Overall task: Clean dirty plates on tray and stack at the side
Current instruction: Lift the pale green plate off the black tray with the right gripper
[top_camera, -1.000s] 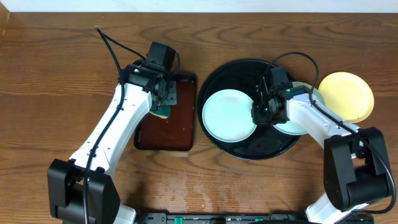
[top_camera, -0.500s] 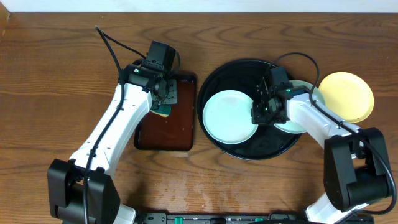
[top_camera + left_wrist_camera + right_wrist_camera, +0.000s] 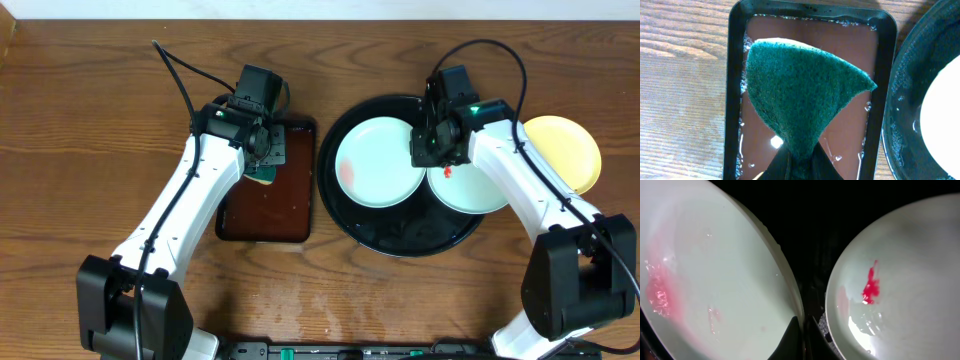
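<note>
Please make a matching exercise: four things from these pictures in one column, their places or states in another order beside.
1 yellow plate
2 sponge
3 left mint plate
4 brown tray

a wet inside
b held by left gripper
c on the table, outside the black tray
d rim pinched by right gripper

Pairs: 1-c, 2-b, 3-d, 4-a

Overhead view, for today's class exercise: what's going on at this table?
The left claw holds a sponge over the wet brown tray. The right claw pinches the rim of a mint plate, smeared pink, above the black tray. A second mint plate with a red smear lies on that tray, and a yellow plate sits on the table to the right.
</note>
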